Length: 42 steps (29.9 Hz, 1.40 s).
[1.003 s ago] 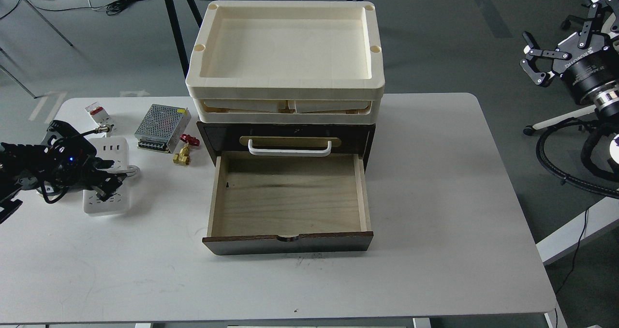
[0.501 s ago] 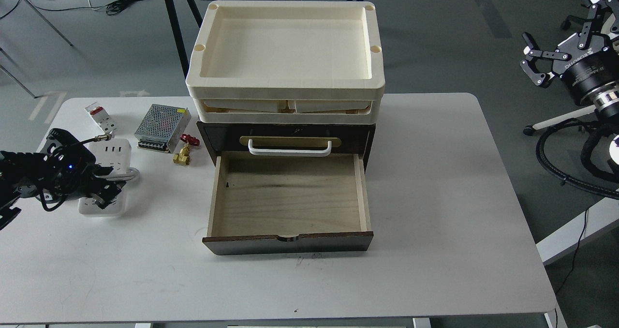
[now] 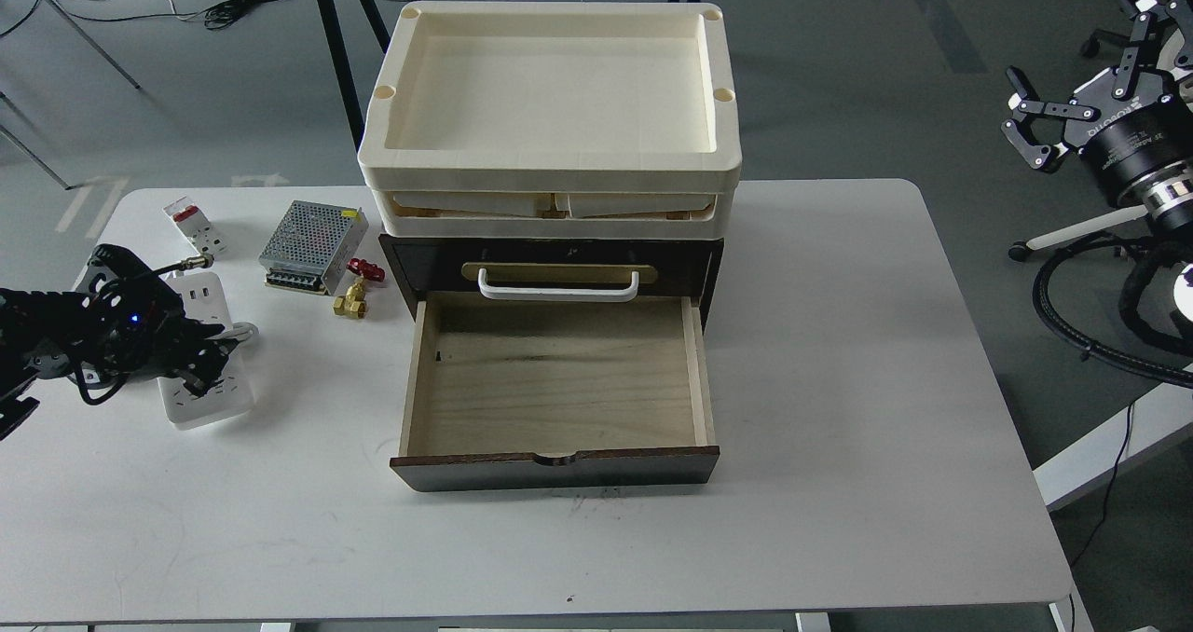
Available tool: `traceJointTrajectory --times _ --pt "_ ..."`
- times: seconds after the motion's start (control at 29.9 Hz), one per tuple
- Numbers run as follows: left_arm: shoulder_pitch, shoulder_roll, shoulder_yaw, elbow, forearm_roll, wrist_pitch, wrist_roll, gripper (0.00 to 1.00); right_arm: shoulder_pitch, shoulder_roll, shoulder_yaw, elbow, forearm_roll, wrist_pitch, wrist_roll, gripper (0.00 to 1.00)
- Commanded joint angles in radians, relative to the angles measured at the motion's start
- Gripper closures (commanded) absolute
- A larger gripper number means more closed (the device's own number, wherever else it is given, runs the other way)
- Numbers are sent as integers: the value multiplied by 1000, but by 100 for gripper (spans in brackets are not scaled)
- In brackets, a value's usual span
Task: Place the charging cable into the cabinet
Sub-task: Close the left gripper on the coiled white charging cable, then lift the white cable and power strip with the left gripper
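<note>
Where plywood drawer (image 3: 559,376) gapes, smooth white power strip (image 3: 207,352) lies apart.

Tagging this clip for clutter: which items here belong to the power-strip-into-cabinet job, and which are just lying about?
Job:
- power strip, under the left gripper
- cabinet, with its open drawer

Lying about:
- breaker
- power supply box
- brass valve
- trays stacked on the cabinet

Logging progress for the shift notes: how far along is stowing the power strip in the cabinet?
Done: the cabinet's drawer is pulled open and empty. In hand: the left pincer sits over the power strip, which lies on the table left of the cabinet; whether it grips is unclear. Left: lift it into the drawer.
</note>
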Motion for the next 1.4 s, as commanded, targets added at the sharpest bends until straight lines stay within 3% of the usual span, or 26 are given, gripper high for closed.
traceJointTrajectory --times 0.0,0.57,0.94,1.14,1.37 --pt "-2 -2 1 0 0 0 0 92 -2 0 6 0 0 0 0 0" --pt "-33 3 2 -2 0 51 0 97 -11 0 7 0 2 0 0 0" --pt "-77 136 -4 -54 0 107 0 97 -9 0 22 1 0 0 0 0" --pt "-112 313 -7 -274 0 68 0 97 -11 0 25 3 2 0 0 0" --pt "-155 609 -16 -759 0 -90 0 96 -9 2 42 1 2 0 0 0"
